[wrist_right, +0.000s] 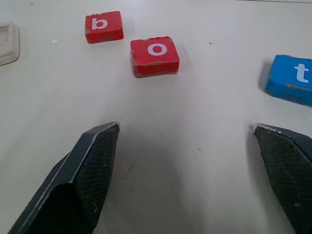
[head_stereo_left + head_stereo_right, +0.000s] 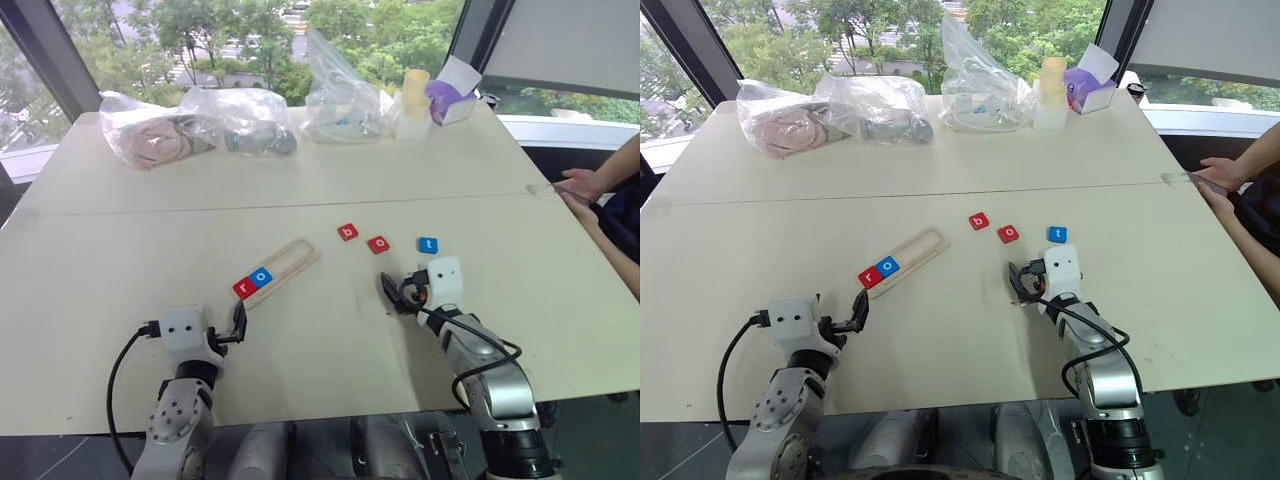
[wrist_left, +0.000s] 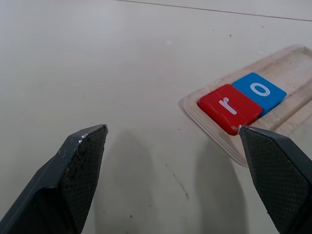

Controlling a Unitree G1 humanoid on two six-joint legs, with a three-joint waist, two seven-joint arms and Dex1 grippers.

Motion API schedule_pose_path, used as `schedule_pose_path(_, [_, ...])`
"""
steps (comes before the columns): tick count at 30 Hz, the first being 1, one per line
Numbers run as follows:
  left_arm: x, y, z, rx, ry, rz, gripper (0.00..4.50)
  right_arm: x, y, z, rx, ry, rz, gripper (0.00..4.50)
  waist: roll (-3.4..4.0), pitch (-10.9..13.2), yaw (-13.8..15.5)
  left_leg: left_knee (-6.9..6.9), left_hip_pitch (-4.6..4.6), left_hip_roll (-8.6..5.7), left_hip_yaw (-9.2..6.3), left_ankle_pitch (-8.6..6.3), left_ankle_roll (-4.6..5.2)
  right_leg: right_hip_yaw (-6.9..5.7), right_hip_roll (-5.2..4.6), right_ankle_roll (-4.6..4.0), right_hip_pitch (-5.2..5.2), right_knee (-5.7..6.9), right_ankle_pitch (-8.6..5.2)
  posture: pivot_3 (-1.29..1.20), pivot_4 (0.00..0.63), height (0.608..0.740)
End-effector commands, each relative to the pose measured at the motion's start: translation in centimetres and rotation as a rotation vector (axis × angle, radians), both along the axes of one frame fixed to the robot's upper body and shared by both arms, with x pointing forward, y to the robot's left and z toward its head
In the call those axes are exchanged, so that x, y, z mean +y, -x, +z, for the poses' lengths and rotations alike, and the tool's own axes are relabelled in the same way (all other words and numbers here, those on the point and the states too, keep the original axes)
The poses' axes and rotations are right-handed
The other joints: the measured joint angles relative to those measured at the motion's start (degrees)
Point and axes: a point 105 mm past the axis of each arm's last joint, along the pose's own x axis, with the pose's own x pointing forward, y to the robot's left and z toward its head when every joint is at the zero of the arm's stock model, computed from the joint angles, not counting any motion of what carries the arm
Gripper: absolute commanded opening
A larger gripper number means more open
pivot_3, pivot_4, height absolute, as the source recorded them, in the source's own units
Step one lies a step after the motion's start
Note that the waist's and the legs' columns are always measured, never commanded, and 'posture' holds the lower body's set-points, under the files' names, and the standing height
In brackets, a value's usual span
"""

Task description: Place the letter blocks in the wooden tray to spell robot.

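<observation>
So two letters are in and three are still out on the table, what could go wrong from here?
1. The red b and red o lie close together, so the open right gripper could nudge one while taking the other.
2. The tray lies loose and slanted; pushing a block in may shift it or disturb the r.

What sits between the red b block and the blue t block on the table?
The red o block lies between the red b block and the blue t block, all flat on the table in the left eye view.
</observation>
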Motion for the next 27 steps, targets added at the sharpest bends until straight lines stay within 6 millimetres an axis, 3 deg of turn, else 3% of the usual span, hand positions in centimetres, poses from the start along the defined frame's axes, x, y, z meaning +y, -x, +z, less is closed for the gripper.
schedule_pose_path(1, [0.1, 0.2, 1.4, -0.048, -0.018, -0.024, 4.50, 0.7, 0.7, -1.0, 0.043, -0.020, 0.003, 4.47, 0.01, 0.0, 0.0, 0.00, 0.00, 0.00, -0.01, 0.00, 0.00, 0.00, 0.00, 0.00, 0.00, 0.00, 0.00, 0.00, 0.150, 0.740])
schedule_pose_path(19, [-0.7, 0.1, 1.4, -0.050, -0.024, -0.089, 4.50, 0.5, 1.4, -0.7, 0.006, -0.001, 0.024, 4.47, 0.02, 0.0, 0.0, -0.01, 0.00, 0.00, -0.01, 0.00, 0.00, 0.00, -0.01, 0.00, 0.00, 0.00, -0.01, 0.00, 0.150, 0.740])
schedule_pose_path(27, [-1.6, -0.3, 1.8, -0.060, -0.027, -0.143, 4.50, 0.8, 1.9, 0.4, -0.043, 0.088, 0.162, 4.47, 0.03, 0.0, 0.0, 0.00, 0.00, 0.00, -0.01, 0.00, 0.00, -0.01, 0.00, 0.00, 0.01, 0.00, -0.01, 0.00, 0.150, 0.740])
